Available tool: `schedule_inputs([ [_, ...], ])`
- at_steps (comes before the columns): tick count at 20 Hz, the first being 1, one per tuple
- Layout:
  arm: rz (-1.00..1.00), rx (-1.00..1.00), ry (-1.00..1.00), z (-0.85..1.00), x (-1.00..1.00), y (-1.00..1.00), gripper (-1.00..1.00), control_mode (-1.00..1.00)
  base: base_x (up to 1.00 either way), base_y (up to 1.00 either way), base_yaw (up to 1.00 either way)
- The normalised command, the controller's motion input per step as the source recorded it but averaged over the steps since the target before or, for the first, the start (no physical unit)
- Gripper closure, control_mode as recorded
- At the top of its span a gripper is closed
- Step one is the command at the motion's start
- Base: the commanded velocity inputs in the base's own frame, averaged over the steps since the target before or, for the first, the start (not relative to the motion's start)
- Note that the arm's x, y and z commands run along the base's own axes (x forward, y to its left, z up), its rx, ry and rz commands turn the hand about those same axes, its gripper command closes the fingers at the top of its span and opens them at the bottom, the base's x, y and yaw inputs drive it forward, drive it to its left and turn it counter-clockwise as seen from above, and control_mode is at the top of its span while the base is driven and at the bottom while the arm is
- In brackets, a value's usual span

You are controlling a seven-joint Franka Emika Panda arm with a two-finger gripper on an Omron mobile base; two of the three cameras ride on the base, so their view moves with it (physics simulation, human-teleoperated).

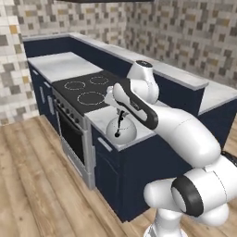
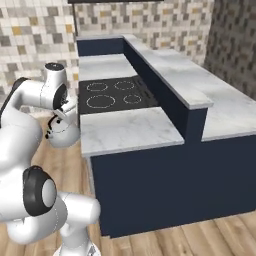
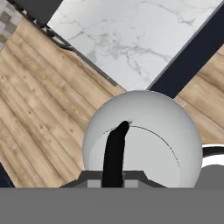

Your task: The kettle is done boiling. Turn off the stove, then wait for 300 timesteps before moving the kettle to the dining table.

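Observation:
The small silver-grey kettle (image 1: 122, 131) (image 2: 64, 135) (image 3: 144, 131) hangs in the air off the front edge of the marble counter (image 2: 127, 130), over the wooden floor. My gripper (image 1: 120, 110) (image 2: 58, 116) (image 3: 113, 183) is shut on its thin black handle (image 3: 114, 153) from above. The black stove (image 1: 88, 90) (image 2: 114, 95) with white ring burners lies just beyond that counter, with nothing on it. The dining table (image 2: 227, 112) (image 1: 221, 95) is the marble slab behind the raised navy ledge (image 2: 170, 95).
A steel oven front with a row of black knobs (image 1: 69, 111) faces the wooden floor (image 1: 37, 185). More marble counter (image 1: 62, 65) runs past the stove to the tiled wall. The raised ledge's marble top (image 2: 172, 70) stands between the counter and the table.

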Motion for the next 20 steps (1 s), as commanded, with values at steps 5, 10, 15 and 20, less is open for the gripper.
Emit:
schedule_inputs([
  [5,0.0,0.0,0.0,0.0,0.0,0.0,1.0,1.0,-0.16,-0.77,0.27],
  [10,0.0,0.0,0.0,0.0,0.0,0.0,1.0,1.0,-0.09,-0.99,0.24],
  [15,0.0,0.0,0.0,0.0,0.0,0.0,1.0,1.0,-0.14,-0.93,0.24],
  [20,0.0,0.0,0.0,0.0,0.0,0.0,1.0,1.0,-0.63,-0.82,0.18],
])
